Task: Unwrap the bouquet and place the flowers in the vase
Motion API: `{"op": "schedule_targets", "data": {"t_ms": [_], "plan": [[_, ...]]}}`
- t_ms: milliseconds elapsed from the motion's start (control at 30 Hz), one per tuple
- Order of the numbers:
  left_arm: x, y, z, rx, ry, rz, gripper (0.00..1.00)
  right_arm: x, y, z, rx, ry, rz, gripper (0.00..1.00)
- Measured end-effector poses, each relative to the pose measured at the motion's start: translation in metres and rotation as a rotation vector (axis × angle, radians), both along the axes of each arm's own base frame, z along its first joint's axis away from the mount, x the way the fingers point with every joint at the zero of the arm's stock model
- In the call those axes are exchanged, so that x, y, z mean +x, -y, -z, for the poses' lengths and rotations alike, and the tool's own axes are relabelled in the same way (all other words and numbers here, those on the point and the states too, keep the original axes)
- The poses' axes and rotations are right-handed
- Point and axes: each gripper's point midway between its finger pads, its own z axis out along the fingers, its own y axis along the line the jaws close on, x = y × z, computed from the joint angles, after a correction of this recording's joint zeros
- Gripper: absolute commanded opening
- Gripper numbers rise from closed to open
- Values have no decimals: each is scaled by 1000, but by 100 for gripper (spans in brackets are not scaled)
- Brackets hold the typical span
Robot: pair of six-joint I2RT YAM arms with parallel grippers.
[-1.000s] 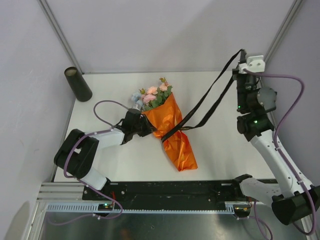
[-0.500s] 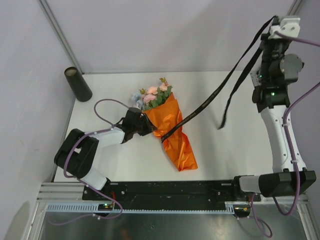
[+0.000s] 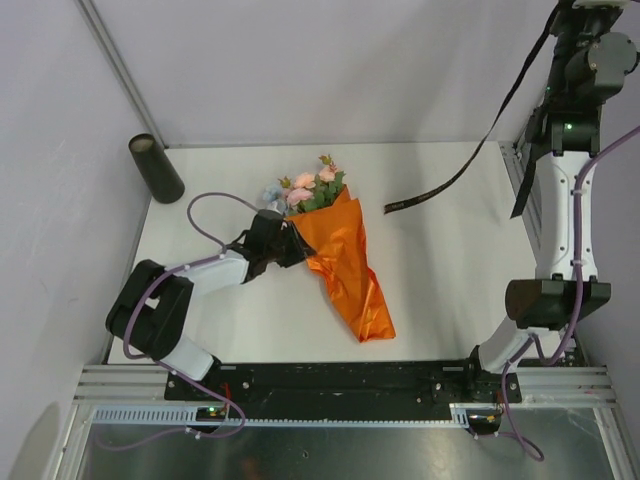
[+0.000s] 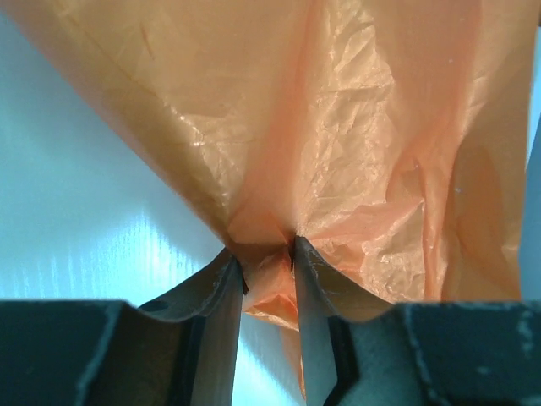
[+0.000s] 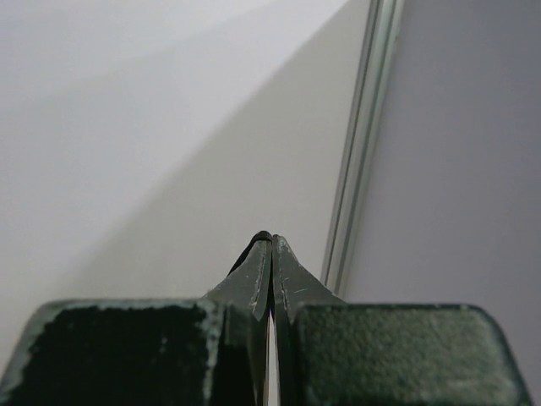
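At the middle of the table (image 3: 450, 280), the bouquet (image 3: 342, 262) lies with its long axis slanting from the flowers (image 3: 305, 190) at the far left to the pointed tail at the near right. Your left gripper (image 4: 269, 254) sits at the cone's upper left edge, jaws narrow, pinching a fold of the orange wrapping (image 4: 338, 127). Your right gripper (image 5: 271, 244), high at the far right, is clamped tight on the black ribbon (image 3: 410, 201), whose loose end trails near the cone without touching it. The vase (image 3: 155, 168) stands in the far left corner, nearer your left arm, so carrying stems there likely falls to that side.
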Motion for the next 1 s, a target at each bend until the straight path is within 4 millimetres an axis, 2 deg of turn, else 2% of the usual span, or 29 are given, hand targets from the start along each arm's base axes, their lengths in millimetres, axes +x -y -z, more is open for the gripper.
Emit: {"op": "schedule_targets", "data": {"t_ms": [167, 400, 533, 667, 733, 800, 867, 1000], "plan": [[3, 2, -19, -14, 29, 3, 43, 44, 1, 35, 4, -72, -43, 0], [5, 3, -70, -47, 127, 23, 53, 102, -5, 85, -15, -168, -95, 0], [-5, -1, -99, -63, 183, 43, 62, 120, -5, 104, -17, -202, -100, 0], [-17, -8, -132, -77, 264, 63, 74, 126, -2, 116, -3, -222, -89, 0], [-24, -13, -147, -78, 308, 74, 81, 128, 0, 132, 26, -241, -84, 0], [-31, -17, -159, -73, 345, 85, 94, 130, 2, 160, 67, -287, -80, 1], [-40, -24, -168, -56, 377, 100, 98, 134, 3, 201, 117, -351, -85, 4], [-55, -39, -174, 9, 417, 118, 99, 136, 3, 311, 286, -533, -111, 6]]}}
